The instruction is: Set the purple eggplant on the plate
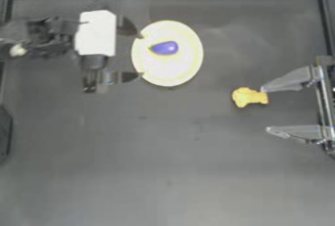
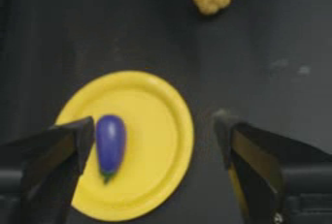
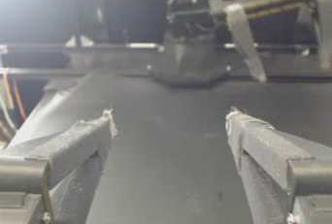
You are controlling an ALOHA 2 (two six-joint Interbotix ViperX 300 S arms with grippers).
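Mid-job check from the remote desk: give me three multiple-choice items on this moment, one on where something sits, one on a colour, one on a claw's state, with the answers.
1. Where is the purple eggplant?
A. On the plate
B. On the bare table beside the plate
C. Held in the right claw

2. What colour is the lumpy piece lying near the right claw?
A. Green
B. Orange-yellow
C. Red

3. How does the left claw stand?
A. Shut on the eggplant
B. Shut and empty
C. Open, at the plate's edge

Answers:
1. A, the top view shows the eggplant inside the plate's rim.
2. B, it shows orange-yellow in the top and left wrist views.
3. C, its jaws are spread wide in the left wrist view, gripping nothing.
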